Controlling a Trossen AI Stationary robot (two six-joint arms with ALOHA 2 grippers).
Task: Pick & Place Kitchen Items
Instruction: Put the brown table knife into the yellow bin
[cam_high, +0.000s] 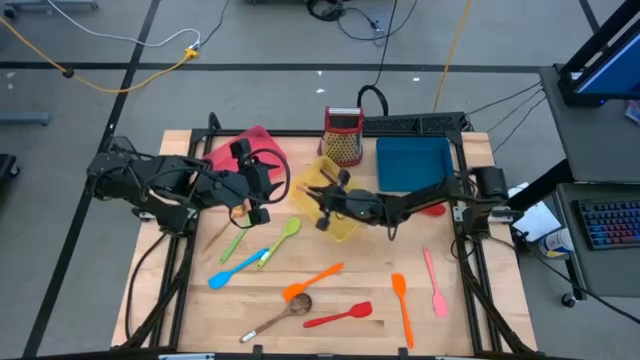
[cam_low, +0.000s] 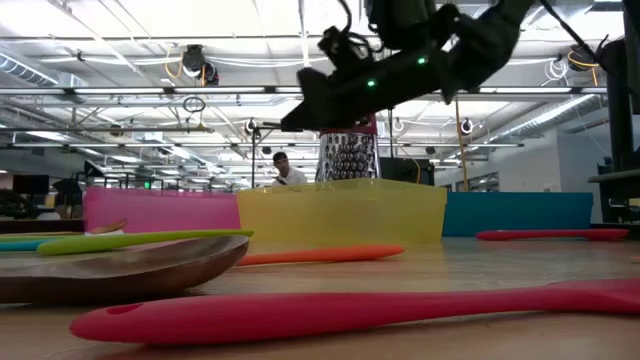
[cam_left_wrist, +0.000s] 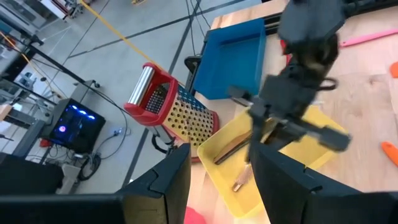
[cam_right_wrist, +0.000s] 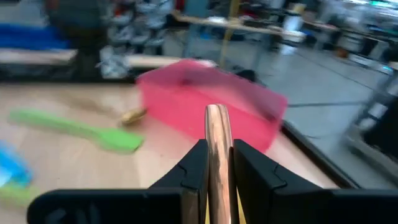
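From above, three trays sat along the table's far edge: pink tray (cam_high: 262, 145), yellow tray (cam_high: 335, 195) and blue tray (cam_high: 412, 163), with the box grater (cam_high: 343, 136) behind the yellow one. The right gripper (cam_high: 322, 205) hung over the yellow tray; the left gripper (cam_high: 262, 195) waited near the pink tray, fingers spread. About eight silicone utensils (cam_high: 315, 279) and one brownish spoon (cam_high: 280, 317) lay scattered across the open near half. At table height, a red spatula (cam_low: 350, 310) lay along the near edge before the three tray walls. The left wrist view showed copper cutlery (cam_left_wrist: 233, 149) inside the yellow tray. In the right wrist view, its fingers pinched one copper-coloured handle (cam_right_wrist: 218, 146).
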